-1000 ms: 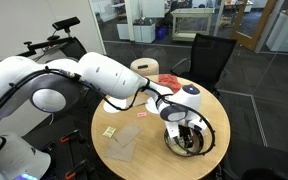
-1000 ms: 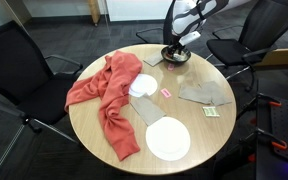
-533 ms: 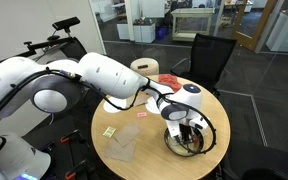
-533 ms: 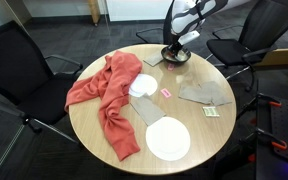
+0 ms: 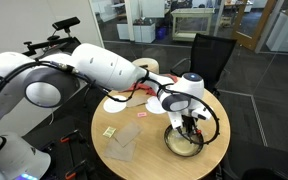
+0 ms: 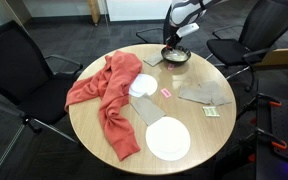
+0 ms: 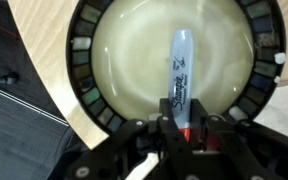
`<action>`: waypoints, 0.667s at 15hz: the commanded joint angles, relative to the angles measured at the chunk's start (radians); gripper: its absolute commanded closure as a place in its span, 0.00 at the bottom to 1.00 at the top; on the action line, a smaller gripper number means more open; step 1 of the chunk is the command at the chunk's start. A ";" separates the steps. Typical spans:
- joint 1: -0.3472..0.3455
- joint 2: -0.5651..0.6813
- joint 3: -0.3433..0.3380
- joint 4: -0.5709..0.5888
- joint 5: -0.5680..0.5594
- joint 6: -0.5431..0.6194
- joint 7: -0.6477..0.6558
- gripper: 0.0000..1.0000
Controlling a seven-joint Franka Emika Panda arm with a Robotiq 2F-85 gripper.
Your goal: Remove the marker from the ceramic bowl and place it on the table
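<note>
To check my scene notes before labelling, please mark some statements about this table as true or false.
1. The marker lies on the bare table. False: it shows within the rim of the ceramic bowl.
2. A red cloth lies on the table. True.
3. The bowl stands at the table's centre. False: near its edge.
4. The pincer is over the cloth. False: over the bowl.
5. Two white plates are on the table. True.

exterior: low oblique, table point(image 5: 149, 135) near | exterior: high, probably opposite, ceramic bowl point(image 6: 184, 60) | wrist: close above ceramic bowl
</note>
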 commanded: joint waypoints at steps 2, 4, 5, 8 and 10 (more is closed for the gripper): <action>0.026 -0.198 -0.013 -0.192 -0.002 0.034 0.000 0.94; 0.038 -0.279 -0.017 -0.284 -0.018 0.054 -0.018 0.94; 0.044 -0.311 -0.014 -0.320 -0.026 0.058 -0.034 0.94; 0.084 -0.403 -0.019 -0.455 -0.080 0.100 -0.057 0.94; 0.114 -0.460 -0.020 -0.549 -0.127 0.128 -0.067 0.94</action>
